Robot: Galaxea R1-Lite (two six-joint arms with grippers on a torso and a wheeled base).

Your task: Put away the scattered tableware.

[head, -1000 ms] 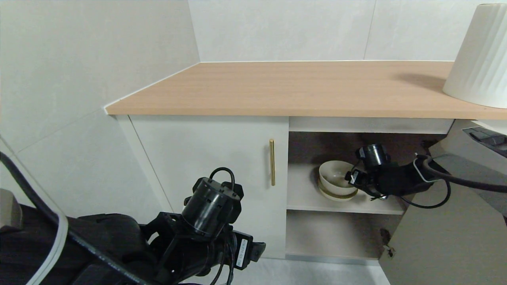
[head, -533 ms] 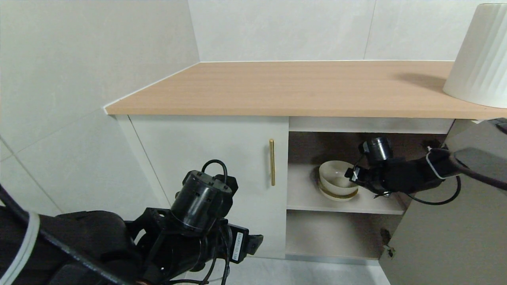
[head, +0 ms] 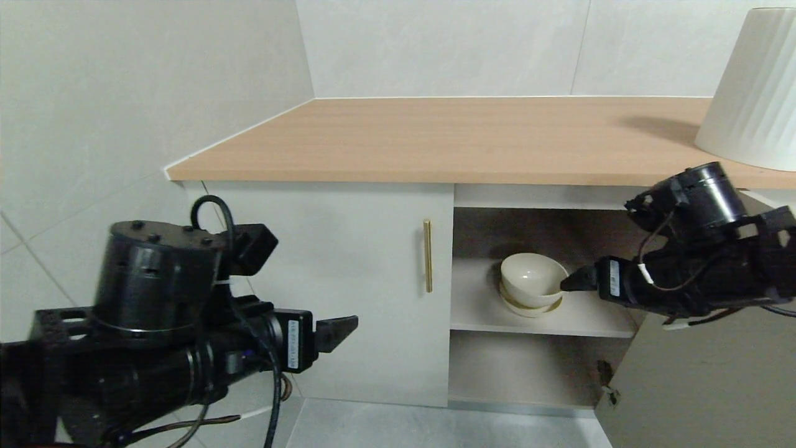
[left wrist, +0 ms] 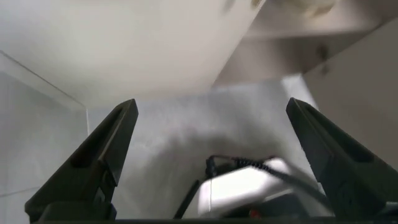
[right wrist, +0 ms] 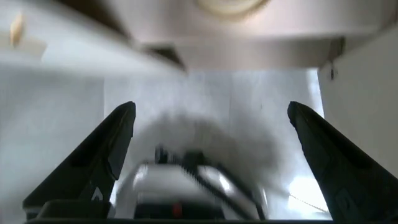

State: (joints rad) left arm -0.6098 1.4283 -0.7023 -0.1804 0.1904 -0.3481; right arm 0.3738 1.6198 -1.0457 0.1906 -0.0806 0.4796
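On cabinet shelf (head: 479, 306), bowl on a plate, right gripper (head: 569, 284) near, label (head: 614, 277) print illegible

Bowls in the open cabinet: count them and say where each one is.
1. The bowl sits on a shallow plate, which rests on the cabinet shelf, to the right of the closed door. Others may be hidden deeper inside.

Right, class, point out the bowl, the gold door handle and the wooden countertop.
bowl (head: 528, 277), head view, on its inner wall.
gold door handle (head: 427, 255), head view, middle of the bar.
wooden countertop (head: 472, 137), head view, bare middle of its top surface.
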